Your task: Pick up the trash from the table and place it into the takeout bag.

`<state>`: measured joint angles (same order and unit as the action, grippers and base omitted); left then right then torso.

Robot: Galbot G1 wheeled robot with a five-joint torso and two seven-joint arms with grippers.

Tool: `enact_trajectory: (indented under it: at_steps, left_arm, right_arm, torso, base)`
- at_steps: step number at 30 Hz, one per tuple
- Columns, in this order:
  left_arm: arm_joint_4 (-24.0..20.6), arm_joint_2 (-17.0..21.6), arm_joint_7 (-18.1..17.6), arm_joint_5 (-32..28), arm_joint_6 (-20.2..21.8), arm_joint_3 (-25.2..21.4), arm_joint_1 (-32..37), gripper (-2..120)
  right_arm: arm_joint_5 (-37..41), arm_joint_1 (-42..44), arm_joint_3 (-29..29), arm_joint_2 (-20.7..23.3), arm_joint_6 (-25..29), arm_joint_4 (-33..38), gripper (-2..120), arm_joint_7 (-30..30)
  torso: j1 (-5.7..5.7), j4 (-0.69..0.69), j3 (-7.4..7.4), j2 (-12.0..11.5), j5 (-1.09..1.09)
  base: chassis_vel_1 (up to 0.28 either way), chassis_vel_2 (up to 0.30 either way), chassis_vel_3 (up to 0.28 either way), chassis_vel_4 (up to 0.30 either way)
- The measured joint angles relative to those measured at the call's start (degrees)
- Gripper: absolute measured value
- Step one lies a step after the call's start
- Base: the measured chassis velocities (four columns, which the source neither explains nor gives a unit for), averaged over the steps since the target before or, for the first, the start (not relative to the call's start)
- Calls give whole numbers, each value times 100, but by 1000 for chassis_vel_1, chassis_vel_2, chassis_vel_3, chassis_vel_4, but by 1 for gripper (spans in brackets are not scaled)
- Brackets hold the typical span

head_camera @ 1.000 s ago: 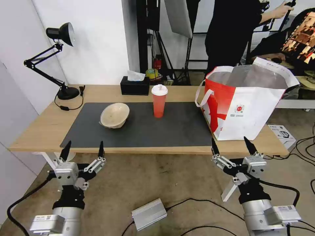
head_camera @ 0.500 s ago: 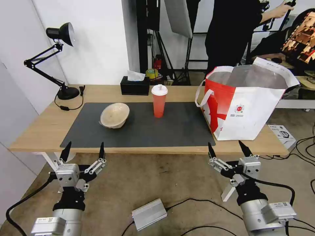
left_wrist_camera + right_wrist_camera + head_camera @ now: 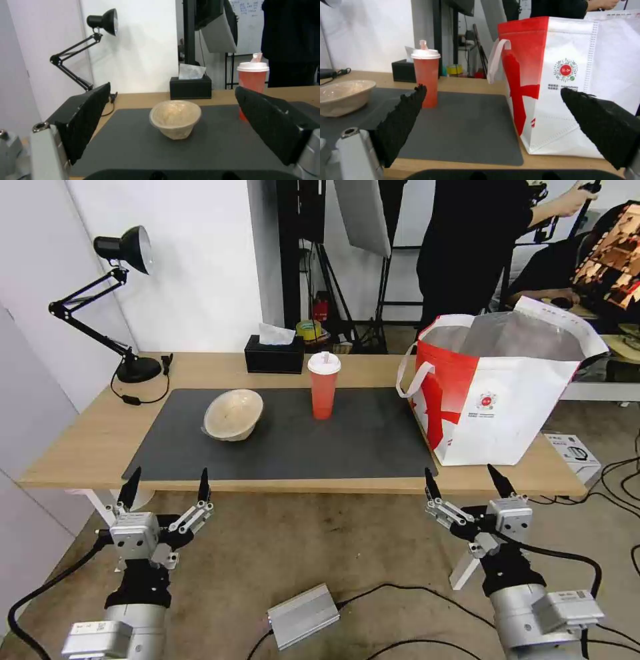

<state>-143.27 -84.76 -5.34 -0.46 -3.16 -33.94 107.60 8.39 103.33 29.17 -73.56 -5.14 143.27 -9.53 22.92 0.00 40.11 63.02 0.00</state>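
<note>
Hovering spread before table (image 3: 100, 440): left gripper (image 3: 165, 487), right gripper (image 3: 465, 481)

Head high; wrists low, table-level.

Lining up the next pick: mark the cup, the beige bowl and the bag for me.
cup (image 3: 323, 393), head view, on its red body.
bowl (image 3: 233, 414), head view, on its inner surface.
bag (image 3: 507, 420), head view, on its white front wall.
</note>
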Motion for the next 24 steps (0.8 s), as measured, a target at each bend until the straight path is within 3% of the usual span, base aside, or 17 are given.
enact_trajectory:
  at_steps: [9, 17, 24]
  left_arm:
    - [1, 5, -6, -7, 12, -10, -3, 100]
    - [2, -37, -25, -12, 16, -6, 20, 100]
    - [3, -132, -33, -21, 17, -36, 62, 100]
  right_arm:
    - [362, -286, -2, 275, -179, -3, 100, -4]
    - [1184, -943, -92, 871, -525, -93, 100, -89]
    - [1902, -1943, -347, 1430, -742, -601, 100, -193]
  torso:
    - [0, 0, 0, 0, 0]
    - [0, -1, 0, 0, 0]
    - [0, 1, 1, 0, 1]
  base:
    - [0, 0, 0, 0]
    - [0, 0, 0, 0]
    - [0, 0, 0, 0]
